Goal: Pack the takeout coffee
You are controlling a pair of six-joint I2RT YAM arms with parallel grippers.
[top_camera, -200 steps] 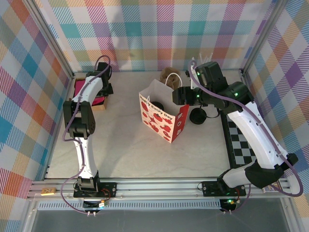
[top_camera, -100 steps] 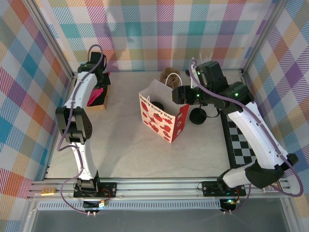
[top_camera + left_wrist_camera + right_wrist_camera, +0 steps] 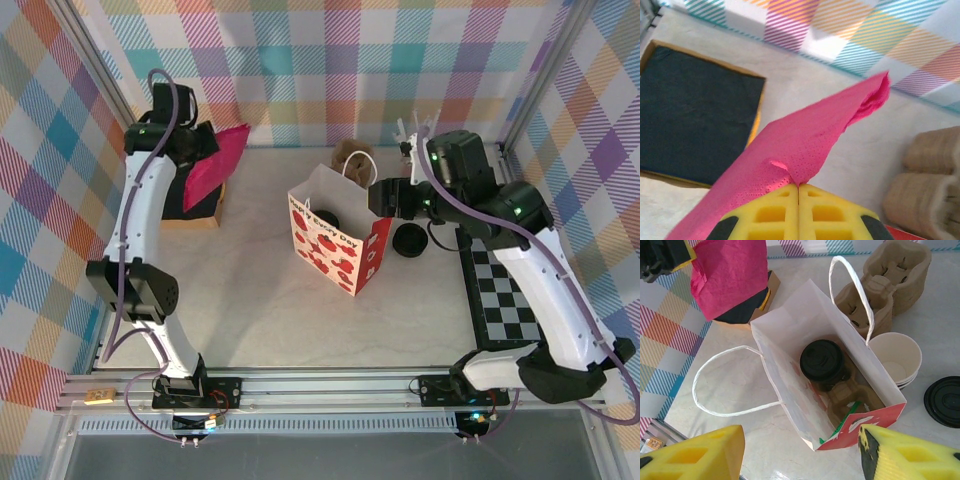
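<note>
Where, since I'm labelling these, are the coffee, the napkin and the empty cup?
coffee (image 3: 822, 359), right wrist view, centre of its lid
napkin (image 3: 810, 140), left wrist view, middle of the sheet
empty cup (image 3: 895, 360), right wrist view, its inside

Takeout coffee (image 3: 821, 360), black-lidded, standing upright inside paper bag (image 3: 790, 325).

Bag (image 3: 790, 335), napkin (image 3: 805, 145) paper; coffee lid (image 3: 821, 359) prob matt plastic
</note>
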